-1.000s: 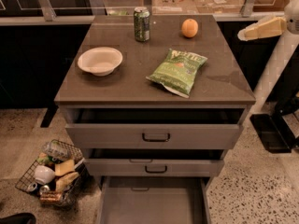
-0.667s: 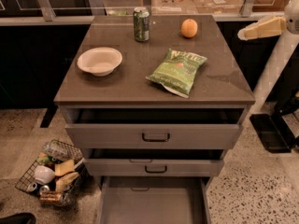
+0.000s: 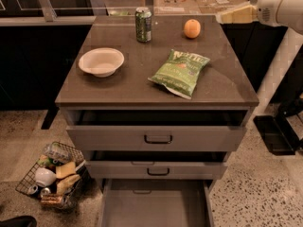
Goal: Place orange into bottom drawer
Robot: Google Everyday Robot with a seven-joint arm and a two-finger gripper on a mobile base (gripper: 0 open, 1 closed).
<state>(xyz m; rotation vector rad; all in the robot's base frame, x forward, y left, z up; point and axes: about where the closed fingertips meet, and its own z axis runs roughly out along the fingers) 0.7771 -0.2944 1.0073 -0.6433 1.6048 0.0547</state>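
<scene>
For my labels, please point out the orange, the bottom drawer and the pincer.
orange [image 3: 191, 28], camera view: middle of its skin.
bottom drawer [image 3: 156, 205], camera view: its bare grey floor.
pincer [image 3: 228, 16], camera view: pale front end, upper right.

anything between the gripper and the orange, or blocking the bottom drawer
Nothing visible. The cream gripper hangs right of the small round orange fruit, bare tabletop between. The lowest grey drawer is open, its visible floor bare.

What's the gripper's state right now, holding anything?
Gripper: at upper right, apart from the orange on the cabinet top, holding nothing; open or closed cannot be told.
</scene>
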